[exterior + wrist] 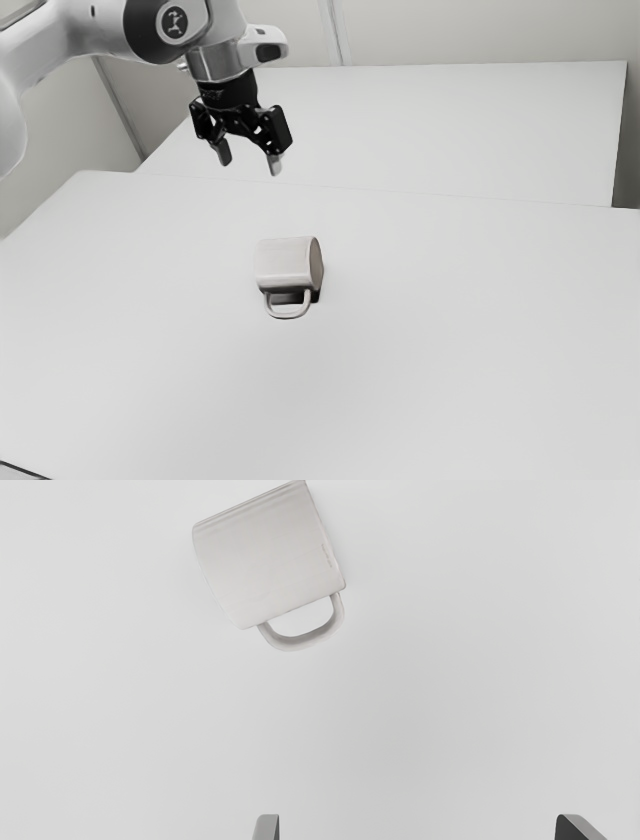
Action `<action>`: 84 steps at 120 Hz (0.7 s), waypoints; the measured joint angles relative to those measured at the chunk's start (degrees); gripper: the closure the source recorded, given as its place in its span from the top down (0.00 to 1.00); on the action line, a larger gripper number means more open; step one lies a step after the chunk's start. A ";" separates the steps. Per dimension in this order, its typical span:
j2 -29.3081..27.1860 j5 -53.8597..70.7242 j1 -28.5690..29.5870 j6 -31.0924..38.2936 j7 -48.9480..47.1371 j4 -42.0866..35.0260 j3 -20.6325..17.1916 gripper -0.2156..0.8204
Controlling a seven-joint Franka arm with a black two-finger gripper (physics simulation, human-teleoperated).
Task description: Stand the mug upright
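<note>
The mug (283, 262) lies on its side on the white table (450, 350), its mouth facing the exterior view's right. The gripper (250, 165) is raised above the table, fingers spread wide; the mug lies beyond the fingertips, apart from both, with its handle (292, 644) nearest them.
</note>
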 joint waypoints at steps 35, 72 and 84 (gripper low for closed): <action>2.64 -0.26 -0.33 -0.45 0.08 2.91 0.88 0.79; 9.29 -4.29 3.87 -1.70 2.83 6.76 6.25 0.79; 11.89 -7.15 7.21 -1.59 4.54 6.62 6.59 0.79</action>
